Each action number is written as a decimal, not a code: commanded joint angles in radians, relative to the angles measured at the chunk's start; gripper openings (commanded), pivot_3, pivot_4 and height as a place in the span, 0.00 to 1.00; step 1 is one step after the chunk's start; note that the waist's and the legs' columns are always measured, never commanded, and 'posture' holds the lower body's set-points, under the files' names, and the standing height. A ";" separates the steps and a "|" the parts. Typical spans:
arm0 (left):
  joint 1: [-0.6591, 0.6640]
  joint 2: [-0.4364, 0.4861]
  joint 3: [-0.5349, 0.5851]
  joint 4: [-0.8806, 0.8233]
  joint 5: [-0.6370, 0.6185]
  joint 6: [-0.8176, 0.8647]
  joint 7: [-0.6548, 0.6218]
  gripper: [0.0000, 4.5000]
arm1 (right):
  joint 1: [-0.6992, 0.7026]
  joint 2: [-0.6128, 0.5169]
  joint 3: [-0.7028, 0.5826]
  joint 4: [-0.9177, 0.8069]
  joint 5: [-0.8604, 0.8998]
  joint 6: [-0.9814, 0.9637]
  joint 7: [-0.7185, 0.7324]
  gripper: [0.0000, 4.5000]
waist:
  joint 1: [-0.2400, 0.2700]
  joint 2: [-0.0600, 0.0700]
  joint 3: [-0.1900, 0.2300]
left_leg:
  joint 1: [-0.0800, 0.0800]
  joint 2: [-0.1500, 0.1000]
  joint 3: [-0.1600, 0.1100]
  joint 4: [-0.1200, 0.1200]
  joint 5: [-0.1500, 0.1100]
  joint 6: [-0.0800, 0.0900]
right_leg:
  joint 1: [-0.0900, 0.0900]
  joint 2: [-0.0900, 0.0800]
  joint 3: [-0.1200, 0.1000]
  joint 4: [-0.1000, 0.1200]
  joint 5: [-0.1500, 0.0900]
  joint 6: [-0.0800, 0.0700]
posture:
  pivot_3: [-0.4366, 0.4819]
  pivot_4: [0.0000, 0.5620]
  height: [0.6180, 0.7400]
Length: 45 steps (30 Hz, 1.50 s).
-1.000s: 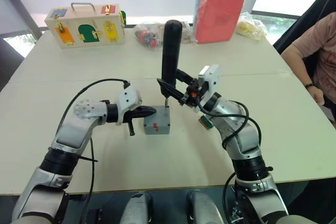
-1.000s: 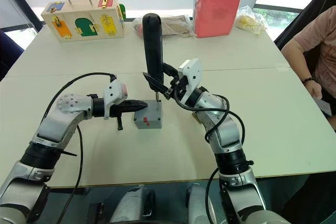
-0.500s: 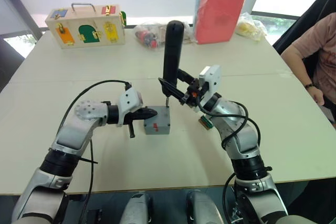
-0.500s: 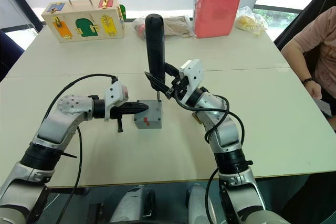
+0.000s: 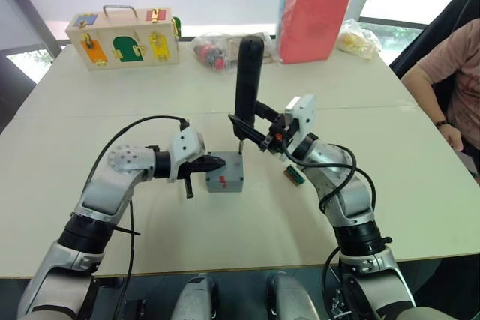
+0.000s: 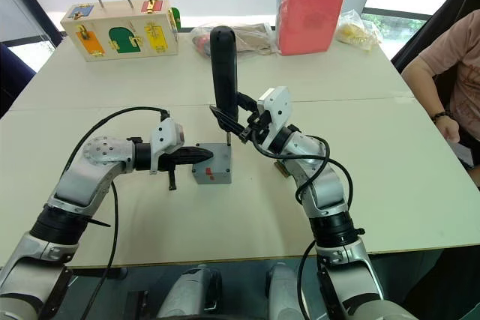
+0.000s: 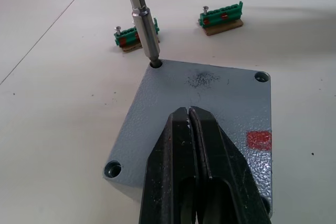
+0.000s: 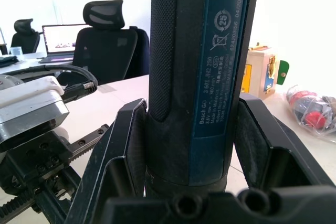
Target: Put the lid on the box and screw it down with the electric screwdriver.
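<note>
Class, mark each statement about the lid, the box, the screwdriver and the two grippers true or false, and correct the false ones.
1. The lid lies on the box. True.
2. The electric screwdriver lies flat on the table. False: the right gripper holds it upright.
3. The screwdriver's bit is in a corner hole of the lid. True.
4. The left gripper is wide open above the lid. False: its fingers are shut, with the tips over the lid.
5. The green terminal blocks sit on top of the lid. False: they lie on the table beyond it.
</note>
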 commanded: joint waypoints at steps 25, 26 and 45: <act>0.049 -0.007 -0.054 0.048 0.062 -0.025 -0.002 0.00 | 0.055 -0.036 0.103 -0.011 -0.078 0.253 -0.080 0.42 | 0.000 0.001 -0.029 | 0.020 0.001 0.000 -0.004 -0.004 0.006 | 0.019 0.000 0.000 -0.003 -0.003 -0.002 | 0.48 0.27 0.92; 0.051 -0.008 -0.055 0.047 0.062 -0.024 -0.002 0.00 | 0.055 -0.035 0.104 -0.010 -0.079 0.261 -0.085 0.42 | 0.000 0.001 -0.030 | 0.024 0.001 -0.001 -0.004 -0.005 0.009 | 0.023 0.000 0.000 -0.003 -0.005 -0.003 | 0.48 0.27 0.92; 0.061 -0.004 -0.068 0.031 0.067 -0.009 0.003 0.00 | 0.038 -0.036 0.087 -0.010 -0.049 0.350 -0.106 0.42 | 0.000 0.000 -0.036 | 0.025 0.003 -0.005 -0.005 -0.007 0.011 | 0.024 -0.001 -0.001 -0.003 -0.008 -0.007 | 0.48 0.27 0.92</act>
